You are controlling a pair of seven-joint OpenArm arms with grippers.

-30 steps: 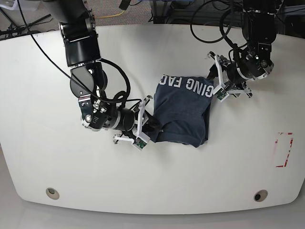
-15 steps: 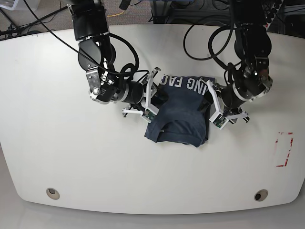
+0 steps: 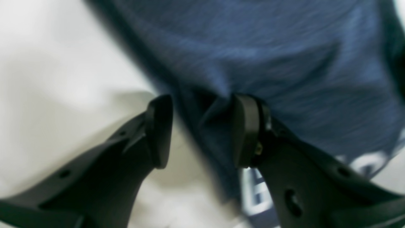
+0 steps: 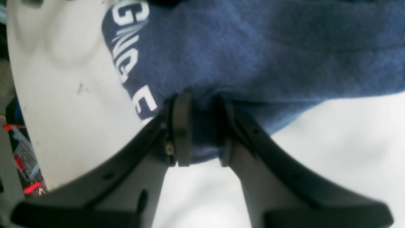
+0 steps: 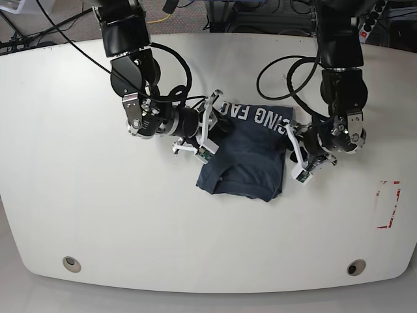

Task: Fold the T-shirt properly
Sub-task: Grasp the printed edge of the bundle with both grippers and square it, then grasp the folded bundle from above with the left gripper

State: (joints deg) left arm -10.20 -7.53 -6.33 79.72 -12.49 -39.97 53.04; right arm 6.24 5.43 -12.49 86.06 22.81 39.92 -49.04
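The dark navy T-shirt point(image 5: 251, 153) lies folded into a compact block at the table's middle, with white lettering point(image 5: 260, 117) along its far edge. My right gripper point(image 5: 212, 134) is at the shirt's upper left edge. In the right wrist view this gripper point(image 4: 202, 136) is partly open at the T-shirt's edge, and no cloth is gripped between the fingers. My left gripper point(image 5: 293, 154) is at the shirt's right edge. In the left wrist view it point(image 3: 202, 129) stands open, with the T-shirt point(image 3: 269, 47) hem lying between the fingers against the right one.
The white table point(image 5: 78, 182) has two round holes near its front edge point(image 5: 71, 264) point(image 5: 356, 267). A red-outlined rectangle point(image 5: 389, 204) is marked at the right. Cables and equipment lie beyond the far edge.
My right gripper has moved from the shirt's lower left corner up to its upper left edge. My left gripper has come down from the upper right corner to the middle of the right edge.
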